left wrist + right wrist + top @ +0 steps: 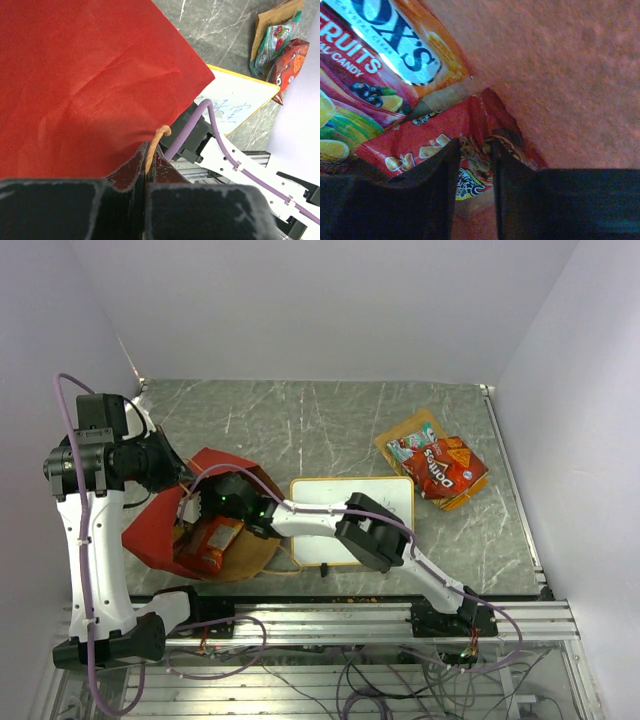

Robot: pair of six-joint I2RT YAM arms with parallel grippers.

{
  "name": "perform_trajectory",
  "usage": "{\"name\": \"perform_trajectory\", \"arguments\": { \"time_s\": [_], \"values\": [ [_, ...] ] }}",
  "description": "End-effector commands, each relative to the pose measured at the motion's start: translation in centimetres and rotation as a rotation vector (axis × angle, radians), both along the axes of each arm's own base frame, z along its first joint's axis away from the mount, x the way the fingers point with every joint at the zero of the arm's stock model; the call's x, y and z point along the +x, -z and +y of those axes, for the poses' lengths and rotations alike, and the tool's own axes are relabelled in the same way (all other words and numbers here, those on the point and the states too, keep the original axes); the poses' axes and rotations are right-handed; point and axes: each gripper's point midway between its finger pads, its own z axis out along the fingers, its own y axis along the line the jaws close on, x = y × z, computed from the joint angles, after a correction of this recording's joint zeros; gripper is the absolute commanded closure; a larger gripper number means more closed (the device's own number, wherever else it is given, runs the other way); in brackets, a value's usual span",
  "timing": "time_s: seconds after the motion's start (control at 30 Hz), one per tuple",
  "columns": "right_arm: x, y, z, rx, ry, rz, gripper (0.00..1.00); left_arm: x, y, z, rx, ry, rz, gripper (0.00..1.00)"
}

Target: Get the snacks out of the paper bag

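The red paper bag [155,532] lies at the table's left with its mouth facing right. My left gripper [186,480] is shut on its rope handle [151,150] and holds the top wall [85,80] up. My right gripper [218,502] reaches inside the bag. In the right wrist view its jaws [476,150] are closing on a fold of a red snack packet [420,145]. A Fox's fruit candy packet [375,60] lies beside it. An orange-red packet [210,545] shows in the bag's mouth. An orange bag [415,432], a teal packet [407,447] and a red packet [450,468] lie outside at the far right.
A framed whiteboard [352,515] with writing lies right of the bag, under my right arm. It also shows in the left wrist view [235,107]. The brown inner wall of the bag [570,65] is close over my right gripper. An aluminium rail [330,620] runs along the near edge.
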Motion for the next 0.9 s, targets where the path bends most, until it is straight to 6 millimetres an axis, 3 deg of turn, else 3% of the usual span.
{"name": "perform_trajectory", "arguments": {
  "time_s": [0.0, 0.2, 0.47, 0.73, 0.83, 0.87],
  "values": [
    [2.0, -2.4, -0.2, 0.066, 0.077, -0.022, 0.75, -0.4, -0.7, 0.2, 0.029, 0.006, -0.012, 0.93],
    [1.5, -4.2, -1.2, 0.038, 0.05, -0.016, 0.99, 0.0, -1.2, 1.1, 0.069, -0.026, -0.02, 0.93],
    [-2.1, -7.4, -3.2, 0.093, -0.05, 0.084, 1.0, 1.0, -1.4, 0.8, 0.029, -0.06, -0.067, 0.93],
    [-5.7, -7.7, -6.1, 0.077, -0.148, 0.17, 1.0, 2.1, -2.1, -0.3, -0.071, -0.098, -0.124, 0.93],
    [-6.7, -6.5, -6.9, 0.055, -0.173, 0.201, 1.0, 2.1, -2.4, -0.3, -0.073, -0.101, -0.124, 0.93],
    [-7.2, -8.1, -7.4, 0.078, -0.186, 0.193, 1.0, 2.1, -2.5, -0.3, -0.072, -0.097, -0.122, 0.93]
  ]
}}
